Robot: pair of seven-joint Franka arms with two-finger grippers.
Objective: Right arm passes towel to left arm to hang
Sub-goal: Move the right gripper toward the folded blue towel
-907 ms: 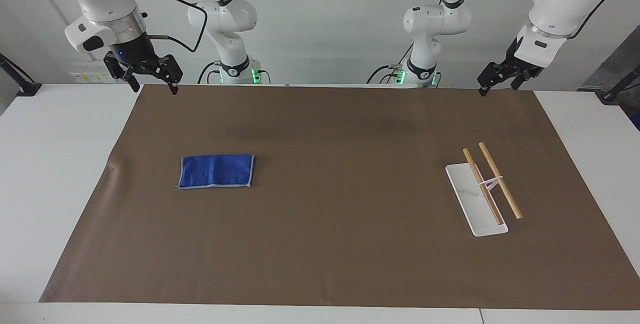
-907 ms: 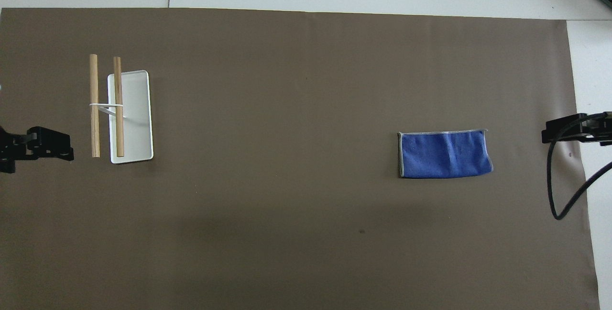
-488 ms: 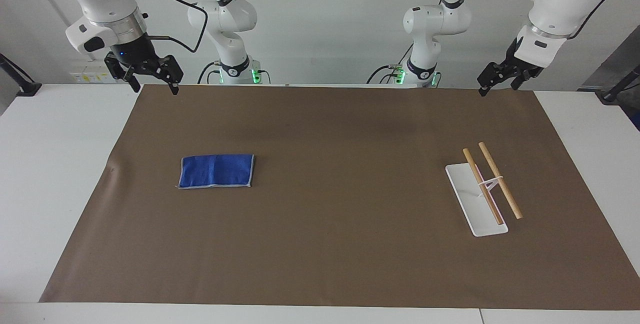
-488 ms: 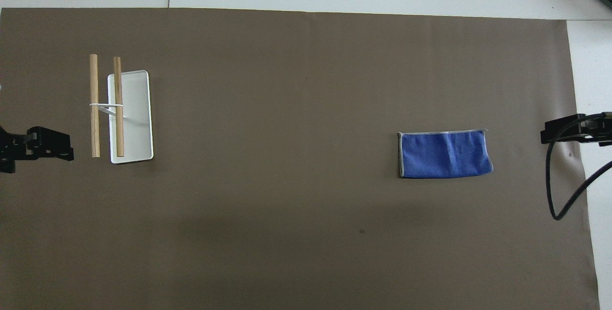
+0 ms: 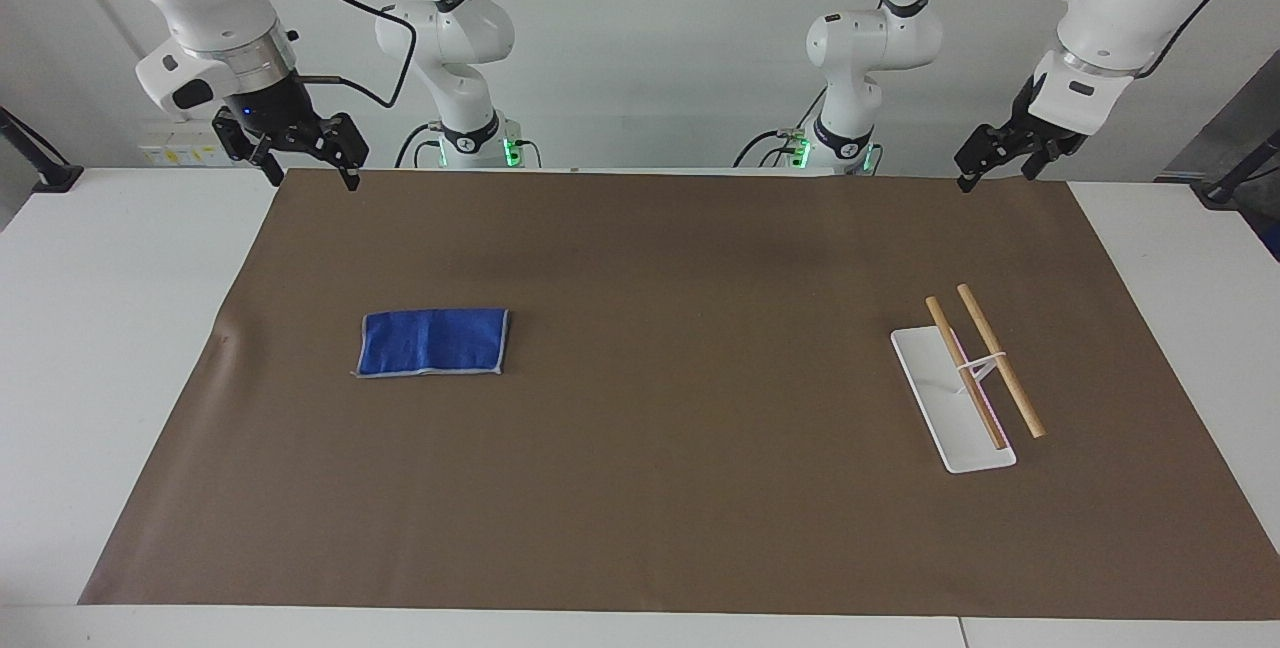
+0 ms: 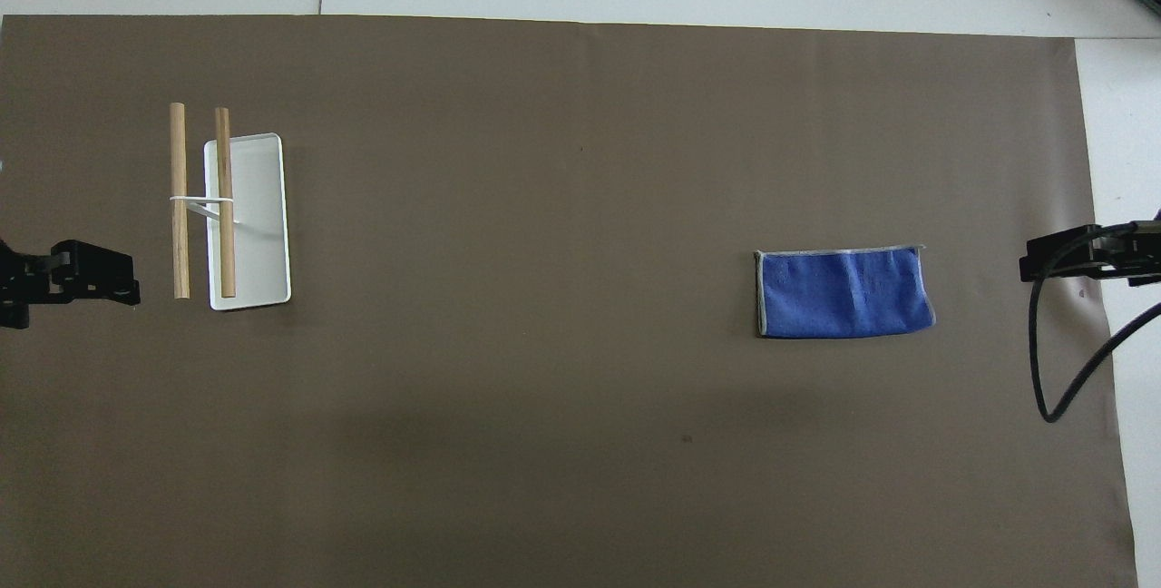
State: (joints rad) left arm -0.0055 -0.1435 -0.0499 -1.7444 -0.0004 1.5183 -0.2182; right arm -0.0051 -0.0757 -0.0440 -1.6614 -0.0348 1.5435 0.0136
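The blue towel (image 5: 432,341) lies flat and folded on the brown mat, toward the right arm's end of the table; it also shows in the overhead view (image 6: 843,291). My right gripper (image 5: 311,178) hangs open and empty in the air over the mat's corner at the robots' edge, apart from the towel; in the overhead view it (image 6: 1057,259) shows at the mat's edge. My left gripper (image 5: 995,173) is open and empty, up over the mat's other corner at the robots' edge, and waits; it also shows in the overhead view (image 6: 95,275).
A towel rack (image 5: 965,378) with a white base and two wooden rods stands on the mat toward the left arm's end, seen also in the overhead view (image 6: 245,216). The brown mat (image 5: 680,488) covers most of the white table.
My right gripper has come down very slightly. The towel, the rack and the left arm have not moved.
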